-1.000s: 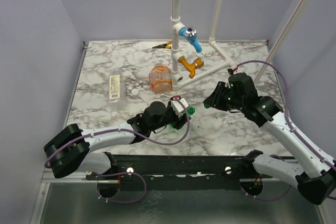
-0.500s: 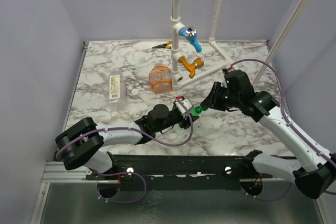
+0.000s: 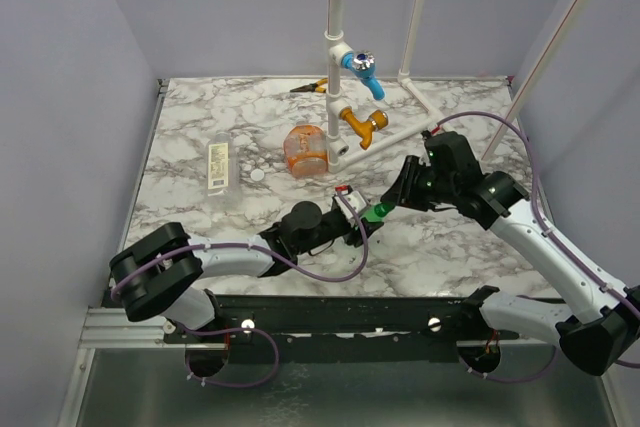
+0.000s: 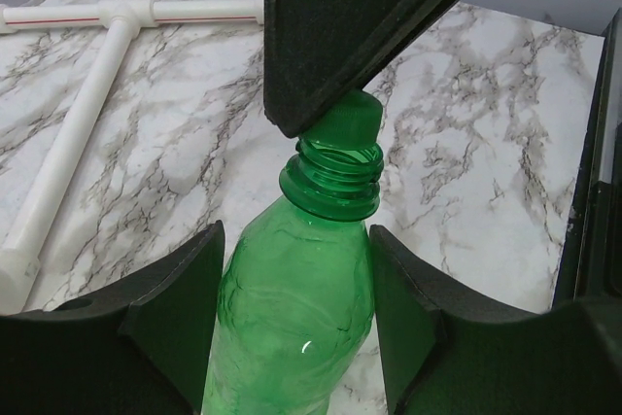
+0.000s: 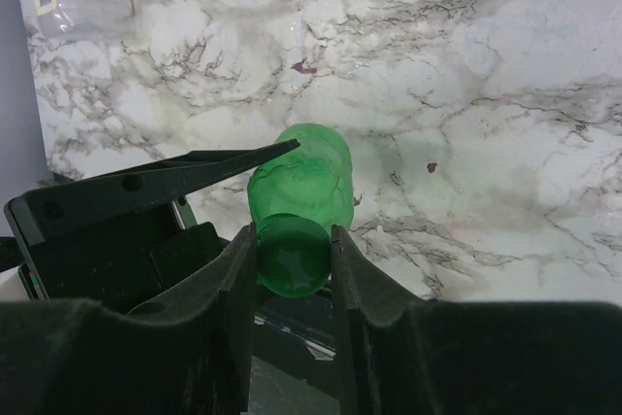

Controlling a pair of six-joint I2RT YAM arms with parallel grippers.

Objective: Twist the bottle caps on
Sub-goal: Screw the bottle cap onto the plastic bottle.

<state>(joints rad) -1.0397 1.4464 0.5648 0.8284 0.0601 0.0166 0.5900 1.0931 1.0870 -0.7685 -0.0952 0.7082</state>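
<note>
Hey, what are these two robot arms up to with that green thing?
They are capping a slim green plastic bottle. The left end effector grips its body, while the right end effector pinches a small dark green screw cap at the bottle's threaded neck. Threads show below the cap, so it is not screwed down yet. A wide translucent orange bottle, a clear labelled bottle and a tiny white cap sit farther back on the marble table.
</note>
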